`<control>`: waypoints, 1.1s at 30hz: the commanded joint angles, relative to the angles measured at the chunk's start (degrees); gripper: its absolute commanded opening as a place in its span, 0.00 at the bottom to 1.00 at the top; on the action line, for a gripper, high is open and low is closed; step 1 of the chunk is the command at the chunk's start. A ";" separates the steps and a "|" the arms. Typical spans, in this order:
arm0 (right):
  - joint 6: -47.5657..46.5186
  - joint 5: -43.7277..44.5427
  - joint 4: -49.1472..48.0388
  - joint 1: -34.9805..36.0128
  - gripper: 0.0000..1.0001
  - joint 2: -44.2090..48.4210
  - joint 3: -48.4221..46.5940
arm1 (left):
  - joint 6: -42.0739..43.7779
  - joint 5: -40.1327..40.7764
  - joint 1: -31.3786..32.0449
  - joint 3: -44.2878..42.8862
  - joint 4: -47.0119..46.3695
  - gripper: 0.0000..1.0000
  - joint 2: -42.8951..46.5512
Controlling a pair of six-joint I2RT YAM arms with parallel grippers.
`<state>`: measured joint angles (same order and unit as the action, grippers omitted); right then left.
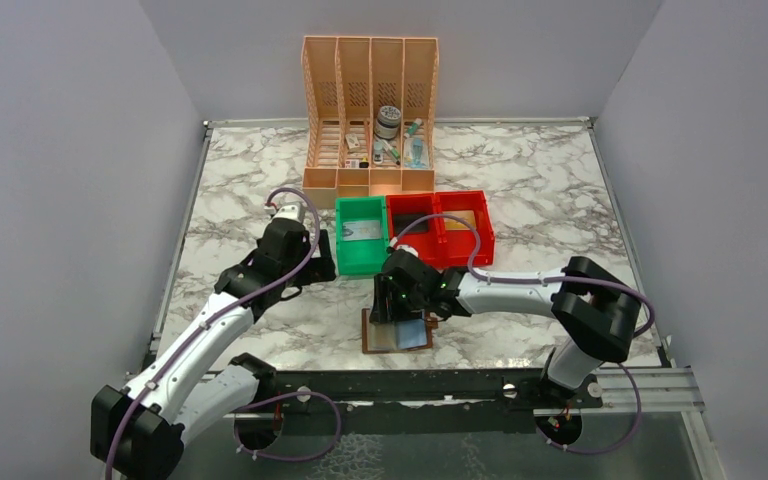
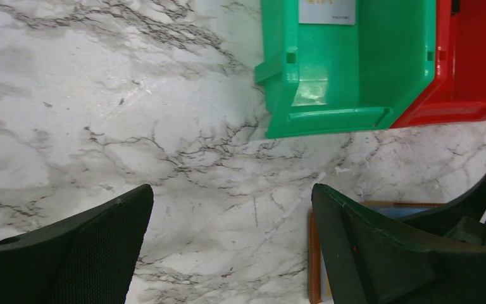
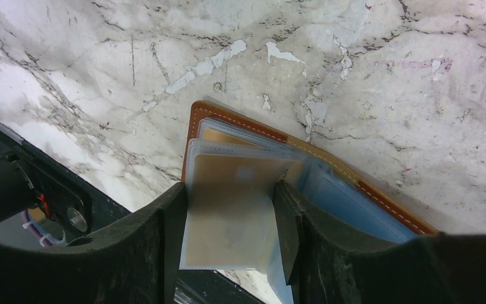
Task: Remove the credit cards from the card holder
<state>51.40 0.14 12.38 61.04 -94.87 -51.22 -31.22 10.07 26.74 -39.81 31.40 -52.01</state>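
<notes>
Right wrist view: the right gripper [image 3: 228, 190] sits low over the open card holder [image 3: 247, 125], jaws half-spread, one finger on each side of a tan card [image 3: 228, 244] in a clear sleeve. Pinching it or only bracketing it? I can't tell. The card's long side runs straight ahead between the fingers, toward the holder's stitched edge, and a pale blue card [image 3: 348, 202] lies just beside it. The holder rests on the marble table [image 3: 386, 69], near its front edge. The left gripper [image 2: 231, 196] hangs wide open, well off by the green bin [image 2: 354, 69], so this pull looks like the right arm's, back along that long side.
</notes>
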 commanded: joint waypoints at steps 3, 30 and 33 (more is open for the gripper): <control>-0.15 -0.73 -0.46 -0.37 0.55 -0.33 2.10 | -3.18 -9.45 -0.19 1.46 -3.38 0.99 -1.48; -2.64 3.09 6.27 -0.40 0.67 -2.36 -1.67 | -2.74 -15.85 -0.20 3.75 -5.75 0.98 -4.35; -3.94 4.10 8.88 -0.34 0.69 -4.86 -3.39 | -3.20 -15.33 -0.20 3.83 -5.87 0.98 -4.53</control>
<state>49.43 -0.16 14.98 60.69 -95.59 -52.82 -34.02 -4.91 26.74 -36.82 27.03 -56.62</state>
